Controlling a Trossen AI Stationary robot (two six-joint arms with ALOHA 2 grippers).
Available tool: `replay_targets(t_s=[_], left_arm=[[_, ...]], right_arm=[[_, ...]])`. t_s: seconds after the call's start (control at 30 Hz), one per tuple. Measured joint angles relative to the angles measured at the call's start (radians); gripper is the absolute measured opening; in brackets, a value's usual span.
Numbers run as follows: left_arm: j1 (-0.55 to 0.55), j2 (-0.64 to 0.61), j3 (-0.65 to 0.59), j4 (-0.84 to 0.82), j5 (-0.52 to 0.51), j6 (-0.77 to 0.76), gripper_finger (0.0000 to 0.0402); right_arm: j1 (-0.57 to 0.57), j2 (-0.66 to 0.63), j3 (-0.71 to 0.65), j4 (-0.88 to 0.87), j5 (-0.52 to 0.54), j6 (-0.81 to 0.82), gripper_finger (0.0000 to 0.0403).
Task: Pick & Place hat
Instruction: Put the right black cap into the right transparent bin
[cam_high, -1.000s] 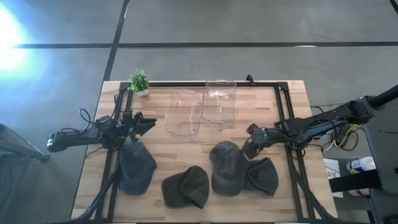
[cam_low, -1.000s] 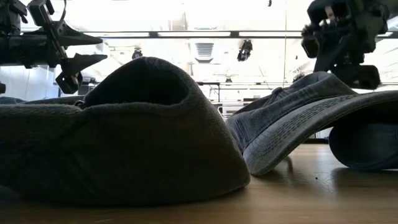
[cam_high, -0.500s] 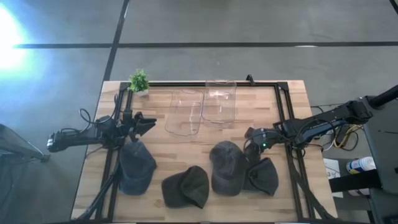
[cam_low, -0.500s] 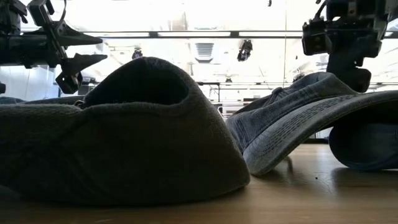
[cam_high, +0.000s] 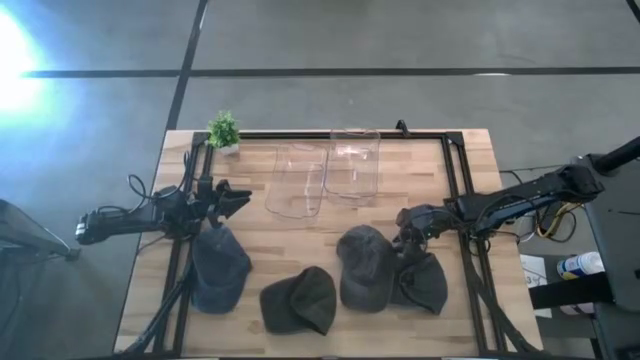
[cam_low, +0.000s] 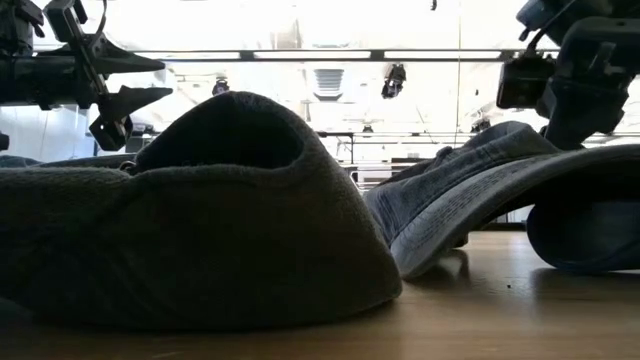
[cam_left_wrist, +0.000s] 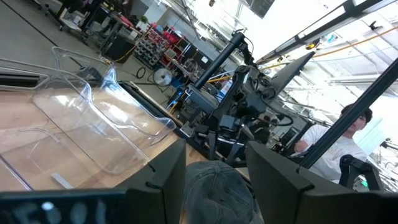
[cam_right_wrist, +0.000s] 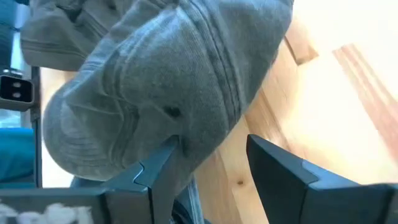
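Note:
Four hats lie on the wooden table in the high view: a blue-grey hat (cam_high: 220, 266), a dark olive hat (cam_high: 299, 299), a grey hat (cam_high: 364, 266) and a dark hat (cam_high: 421, 283). My right gripper (cam_high: 404, 238) is open and low between the grey hat's right side and the dark hat. In the right wrist view the grey hat (cam_right_wrist: 155, 81) fills the space past the right gripper (cam_right_wrist: 208, 158). My left gripper (cam_high: 238, 200) is open and waits in the air above the blue-grey hat's far end. My right gripper comes from the table's right side, slanting down. One open finger (cam_right_wrist: 163, 163) lies against the side of the grey hat's crown (cam_right_wrist: 186, 134), and the other finger (cam_right_wrist: 273, 163) stands over bare wood. The hat rests on the table.
Two clear plastic containers (cam_high: 298, 181) (cam_high: 355, 164) sit at the far middle of the table, with a small green plant (cam_high: 224, 130) at the far left corner. A black frame (cam_high: 455, 190) runs along the table's sides. A person shows in the room in the left wrist view (cam_left_wrist: 348, 143).
My right gripper has come down and tipped toward the grey hat, staying open. In the low view the grey hat's brim has shifted slightly. The left arm has kept still.

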Motion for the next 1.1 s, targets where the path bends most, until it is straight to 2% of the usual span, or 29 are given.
replay_targets(t_s=[0.2, 0.33, 0.43, 0.53, 0.8, 0.93, 1.1], left_arm=[[0.0, 0.0, 0.0, 0.0, 0.0, 0.0, 0.0161], [0.0, 0.0, 0.0, 0.0, 0.0, 0.0, 0.0161], [0.0, 0.0, 0.0, -0.001, 0.0, 0.0, 0.0161], [0.0, 0.0, 0.0, -0.001, 0.0, 0.0, 0.0161], [0.0, 0.0, 0.0, -0.001, 0.0, 0.0, 0.0161], [0.0, 0.0, 0.0, 0.0, 0.0, 0.0, 0.0161], [0.0, 0.0, 0.0, 0.0, 0.0, 0.0, 0.0161]], right_arm=[[-0.025, -0.051, -0.054, 0.038, -0.033, -0.017, 0.0183], [-0.056, -0.021, -0.128, 0.217, -0.13, 0.015, 0.0183], [-0.061, 0.019, -0.162, 0.312, -0.139, 0.046, 0.0183], [-0.061, 0.047, -0.16, 0.401, -0.147, 0.063, 0.0183], [-0.063, 0.195, -0.068, 0.41, -0.113, 0.01, 0.018], [-0.066, 0.291, 0.0, 0.41, -0.157, 0.008, 0.0142], [-0.073, 0.353, 0.082, 0.374, -0.197, -0.03, 0.0038]])
